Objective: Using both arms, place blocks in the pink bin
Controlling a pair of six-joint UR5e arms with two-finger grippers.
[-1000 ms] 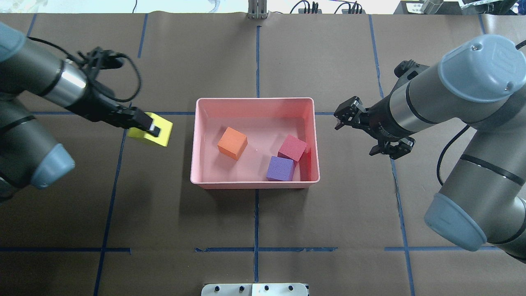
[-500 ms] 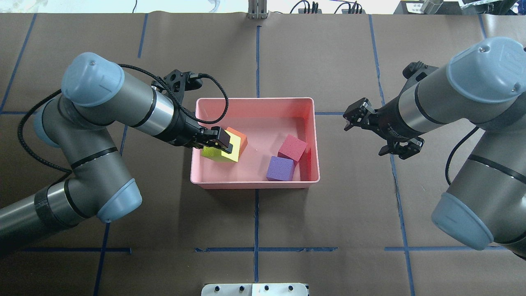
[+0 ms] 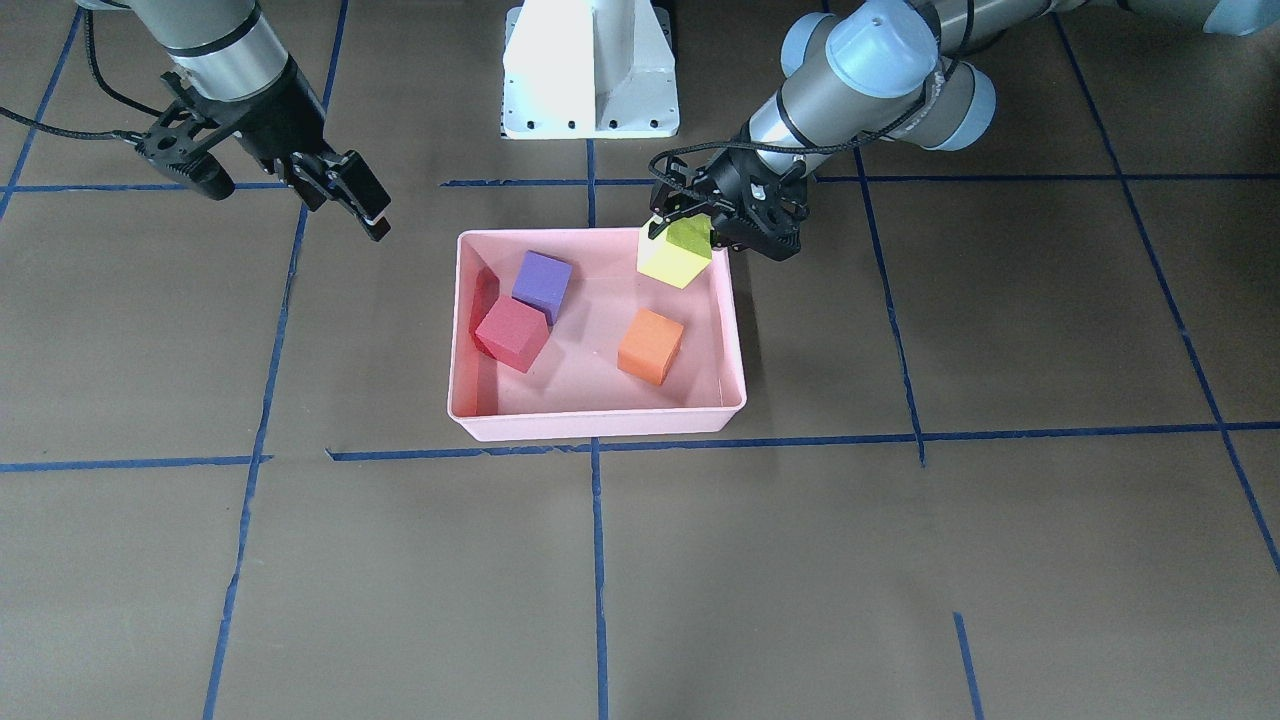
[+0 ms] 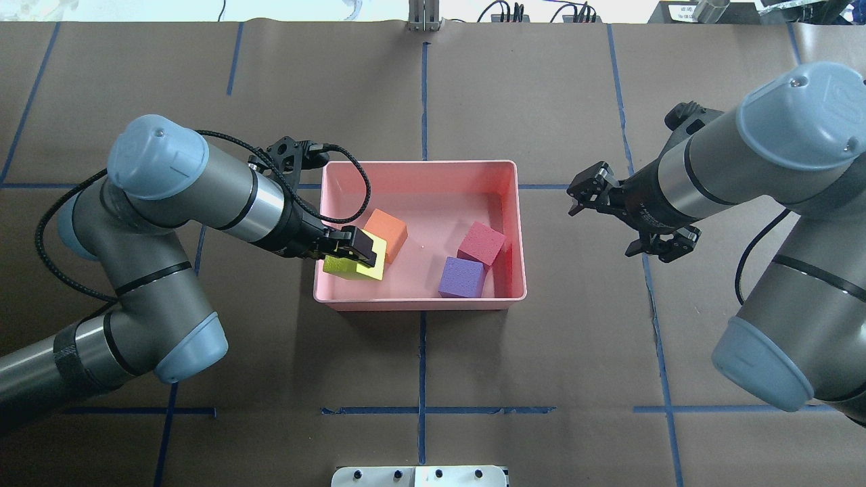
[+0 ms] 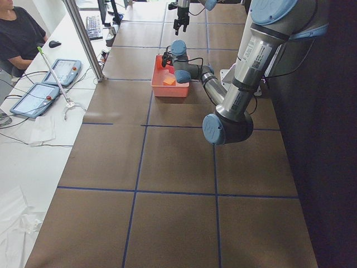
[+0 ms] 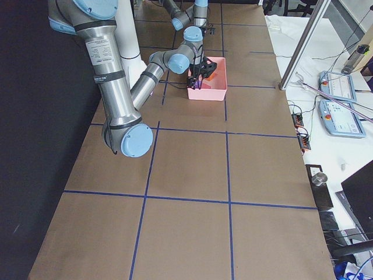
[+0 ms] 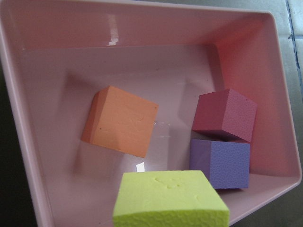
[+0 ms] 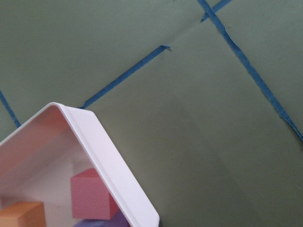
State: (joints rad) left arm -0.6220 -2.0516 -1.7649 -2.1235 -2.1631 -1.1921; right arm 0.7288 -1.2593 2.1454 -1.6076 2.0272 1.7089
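Note:
My left gripper [image 4: 360,249] is shut on the yellow-green cube [image 4: 348,264] and holds it above the pink bin [image 4: 419,164], at the bin's left wall toward its robot-side corner. The front view shows the same gripper [image 3: 692,225], cube [image 3: 675,258] and bin [image 3: 600,425]. The orange cube [image 4: 387,230], red-pink cube [image 4: 482,243] and purple cube [image 4: 462,277] lie in the bin. The left wrist view looks down on the yellow-green cube [image 7: 170,201] and the orange cube [image 7: 120,120]. My right gripper [image 4: 602,226] is open and empty, to the right of the bin.
Brown paper with blue tape lines [image 4: 423,95] covers the table. The white pedestal base [image 3: 590,70] stands behind the bin in the front view. The right wrist view shows the bin's rim [image 8: 109,161] and bare paper beside it.
My left arm has carried the yellow-green cube from left of the bin over its left wall, then toward the robot-side corner. My right gripper has drawn back slightly to the right, still open.

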